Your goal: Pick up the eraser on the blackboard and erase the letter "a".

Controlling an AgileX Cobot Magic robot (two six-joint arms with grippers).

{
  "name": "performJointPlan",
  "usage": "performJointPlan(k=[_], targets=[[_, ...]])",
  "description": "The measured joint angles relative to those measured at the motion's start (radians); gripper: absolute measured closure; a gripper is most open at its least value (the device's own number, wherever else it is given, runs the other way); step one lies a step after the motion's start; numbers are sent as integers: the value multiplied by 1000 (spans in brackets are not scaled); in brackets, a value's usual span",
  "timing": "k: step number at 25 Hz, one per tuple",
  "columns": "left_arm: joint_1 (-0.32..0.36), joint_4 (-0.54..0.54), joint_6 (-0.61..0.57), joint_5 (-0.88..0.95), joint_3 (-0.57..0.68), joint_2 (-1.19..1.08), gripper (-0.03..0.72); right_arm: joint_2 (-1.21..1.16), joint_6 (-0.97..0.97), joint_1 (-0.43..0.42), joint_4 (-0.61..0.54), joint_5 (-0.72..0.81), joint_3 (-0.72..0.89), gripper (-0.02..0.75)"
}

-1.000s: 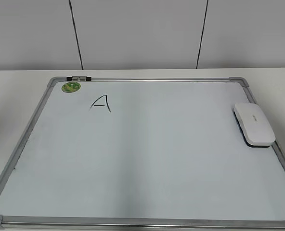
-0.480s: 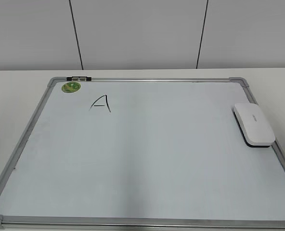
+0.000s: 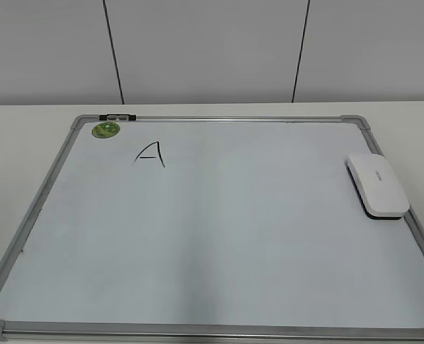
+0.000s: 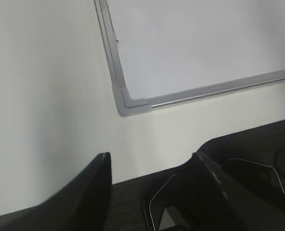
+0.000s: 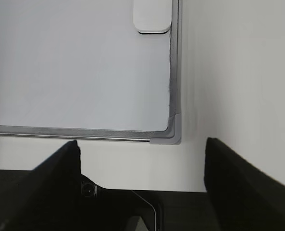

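- The table (image 3: pixel 26 122), white and matte, is seen in all three views, with the blackboard laid flat on it.
- The blackboard (image 3: pixel 219 236), a white board in a thin silver-grey frame with grey plastic corners, takes up most of the exterior view; one near corner is caught in the left wrist view (image 4: pixel 128 103) and the other near corner in the right wrist view (image 5: pixel 174 132).
- The eraser (image 3: pixel 377 185), a glossy white block with a dark underside, is seen lying at about 3 o'clock on the board, right against the frame; in the right wrist view only its near end (image 5: pixel 152 17) is shown, at 12 o'clock.
- The left hand (image 4: pixel 152 166) is held off the board over the table edge, its two dark fingers spread with nothing between them.
- The right hand (image 5: pixel 142 154) is likewise held short of the board's near edge, fingers spread wide and holding nothing.
- A pointed capital letter (image 3: pixel 149 153) in black marker is written at about 10 o'clock on the board; no other written mark can be made out.
- A round green sticker (image 3: pixel 106 130) is placed at the far-left corner, beside a small black clip (image 3: pixel 117 116) on the frame.
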State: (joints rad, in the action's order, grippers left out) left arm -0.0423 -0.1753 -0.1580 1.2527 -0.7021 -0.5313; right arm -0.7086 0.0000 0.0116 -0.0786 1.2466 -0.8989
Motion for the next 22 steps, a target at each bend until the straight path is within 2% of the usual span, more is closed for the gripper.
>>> performJointPlan(k=[9,22], targets=[[0,15,2,-10,126,197,299,244,-6,0,111,12,69,146],[0,83,2,-77,157,274,299,335,-8,0,102,1,302,147]])
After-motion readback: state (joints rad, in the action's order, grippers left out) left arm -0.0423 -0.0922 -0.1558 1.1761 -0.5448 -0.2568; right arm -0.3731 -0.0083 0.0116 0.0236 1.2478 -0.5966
